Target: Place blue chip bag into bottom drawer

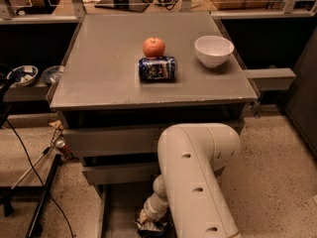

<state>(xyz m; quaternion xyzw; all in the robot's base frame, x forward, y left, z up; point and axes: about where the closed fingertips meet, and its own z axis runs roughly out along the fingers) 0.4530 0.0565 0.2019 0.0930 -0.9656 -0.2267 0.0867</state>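
The white arm [198, 182] reaches down before the bench [99, 78] into the open bottom drawer [118, 208]. The end effector [147, 219] is low there, directly over the blue chip bag [152, 228] inside this drawer. Whether it grips the bag, I cannot tell. An apple [154, 47], a blue can [157, 69] and a white bowl [214, 50] are on the bench.

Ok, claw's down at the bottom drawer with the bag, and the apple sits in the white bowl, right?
No: the camera view shows the apple on the tabletop behind the can, left of the bowl. The claw is down at the bottom drawer with the bag.
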